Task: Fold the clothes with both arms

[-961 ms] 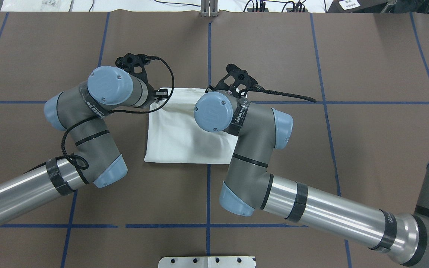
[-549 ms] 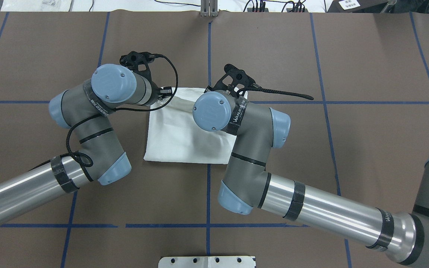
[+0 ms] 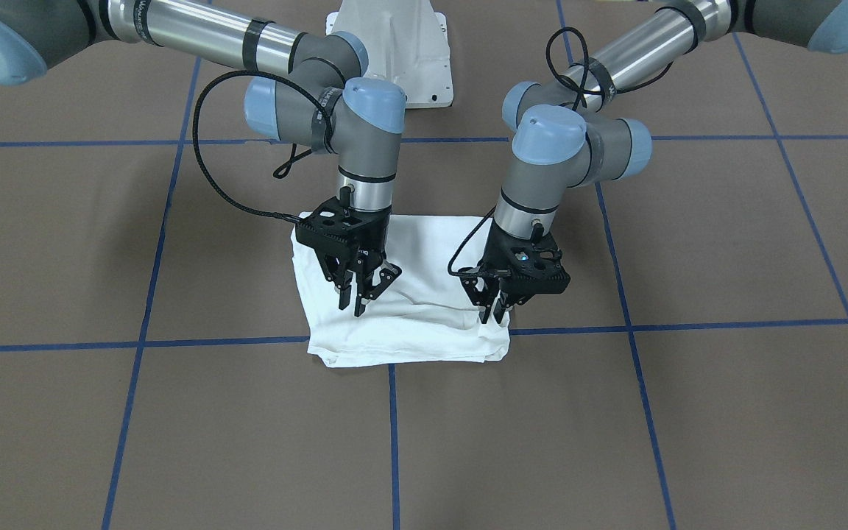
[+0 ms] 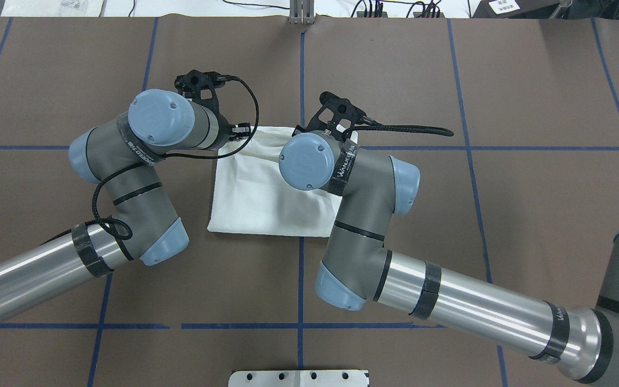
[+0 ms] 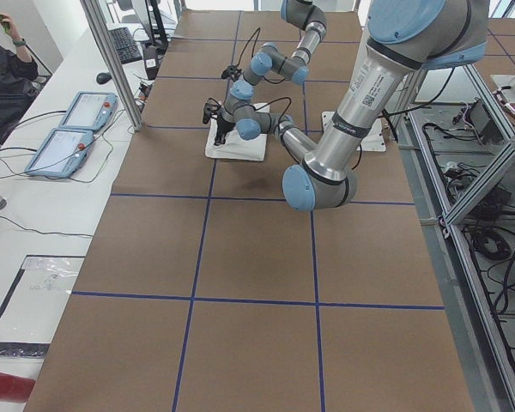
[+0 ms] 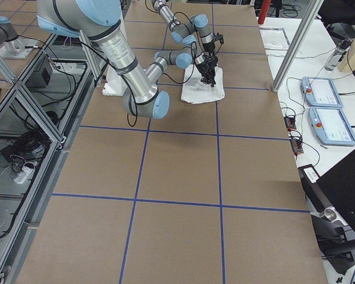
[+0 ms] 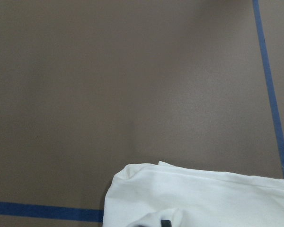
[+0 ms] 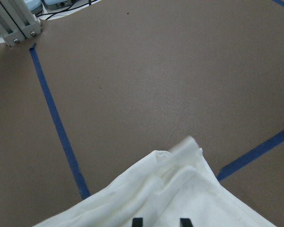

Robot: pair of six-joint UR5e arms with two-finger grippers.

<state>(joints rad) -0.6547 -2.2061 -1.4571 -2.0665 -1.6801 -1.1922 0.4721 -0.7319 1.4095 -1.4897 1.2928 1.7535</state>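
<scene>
Since a second ago, the right gripper opened slightly. Narrow jaws of left gripper, right gripper are at the shirt's far edge; the right one is letting go of it, but whether the left one is gripping or letting go, cannot tell. Brown table beneath.

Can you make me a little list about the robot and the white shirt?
Clothes: white shirt, folded into a rough rectangle, lying on the brown table
Left side: left gripper, fingers close together, at the shirt near a corner; gripping it or letting go, cannot tell
Right side: right gripper, tips down at the shirt; slightly open
Job: folding looks partly done
</scene>
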